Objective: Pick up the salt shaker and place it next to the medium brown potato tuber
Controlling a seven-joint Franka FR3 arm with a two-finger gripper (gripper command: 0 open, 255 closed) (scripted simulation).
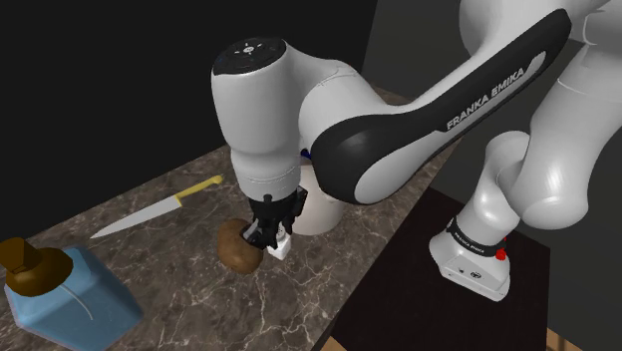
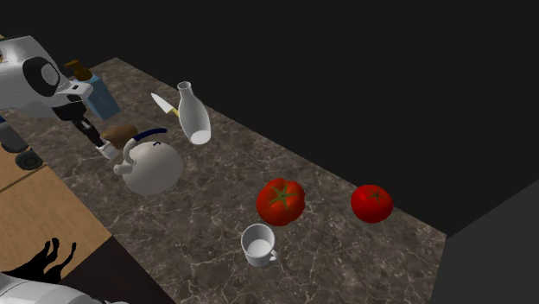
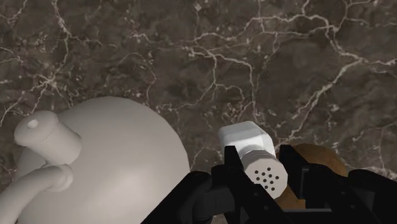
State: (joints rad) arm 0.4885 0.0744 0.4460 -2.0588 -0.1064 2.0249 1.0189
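Plainly, the wrist view shows the gripper point(image 3: 266, 184) clasping the white salt shaker point(image 3: 248, 143), its holed cap facing the camera. The brown potato point(image 3: 321, 159) lies just beside it, the white kettle point(image 3: 108, 153) close on the other side, with bare marble counter point(image 3: 191, 51) beyond. The shoulder view adds a knife point(image 1: 159, 207) and a blue bottle point(image 1: 70, 294); the second exterior view, a toppled white bottle point(image 2: 194, 114), a mug point(image 2: 257, 244) and two tomatoes point(image 2: 281, 200) well apart.

This is a kitchen. A dark, marble-veined counter point(image 2: 345, 250) crosses the second exterior view. On it are a white kettle point(image 2: 154, 166) at centre left, a white carafe point(image 2: 193, 114) above it, two red tomatoes point(image 2: 281, 200) point(image 2: 371, 203) at centre right and a white mug point(image 2: 258, 245) at lower centre. A salt shaker point(image 3: 254, 156) and a brown potato point(image 1: 237, 249) sit beside the kettle. At the shoulder view's left lie a knife point(image 1: 150, 211) and a blue bottle point(image 1: 70, 299).
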